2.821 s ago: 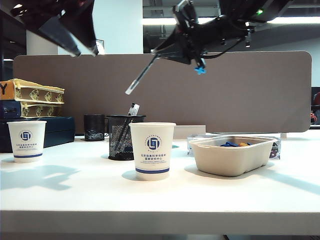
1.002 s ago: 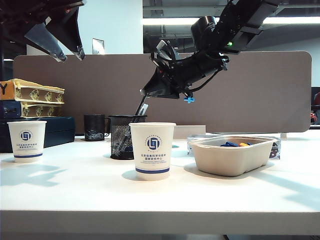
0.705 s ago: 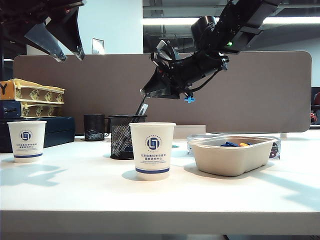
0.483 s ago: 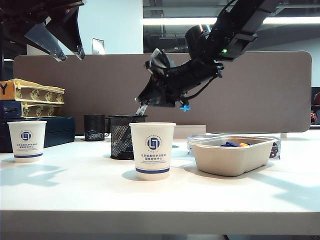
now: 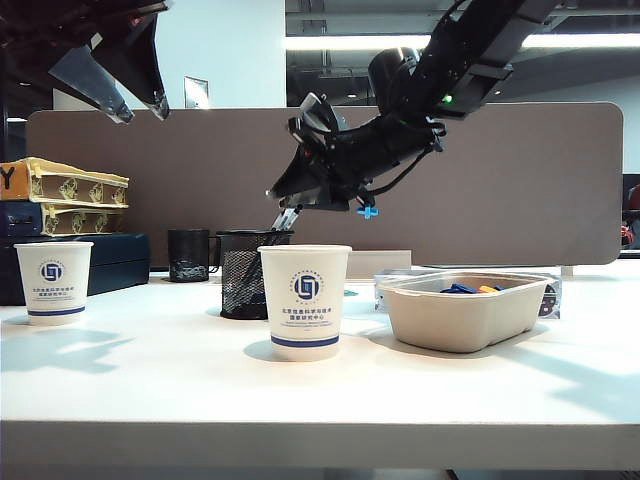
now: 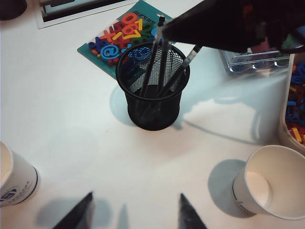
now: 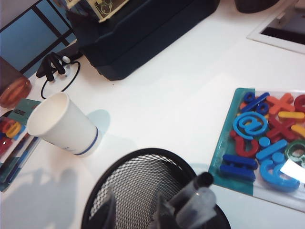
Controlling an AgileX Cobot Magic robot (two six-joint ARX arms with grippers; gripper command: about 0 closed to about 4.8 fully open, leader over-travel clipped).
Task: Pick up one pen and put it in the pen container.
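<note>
The pen container (image 5: 244, 276), a black wire-mesh cup, stands behind the middle paper cup. It also shows in the wrist views as the pen container (image 6: 153, 102) and the pen container (image 7: 138, 191). A pale grey-clear pen (image 7: 198, 210) leans inside against the rim, its top (image 5: 286, 218) poking out; it is the pen (image 6: 187, 59) beside other pens. My right gripper (image 5: 284, 196) hovers just over the rim. The right gripper (image 7: 135, 210) is open, with only mesh between its fingers and the pen beside one finger. High at the far left, my left gripper (image 5: 112, 85) hangs open and empty, seen as the left gripper (image 6: 136, 210).
Two white paper cups (image 5: 305, 300) (image 5: 54, 282) stand in front and at the left. A beige tray (image 5: 465, 312) of coloured pieces sits at the right. A glossy black cup (image 5: 188, 255) and stacked boxes (image 5: 65, 205) are behind. A teal letter mat (image 7: 267, 143) lies beside the container.
The right gripper came down with the pen to the container, then drifted left over the rim. Its jaws have opened. The pen now rests in the container. The left arm has shifted slightly left.
</note>
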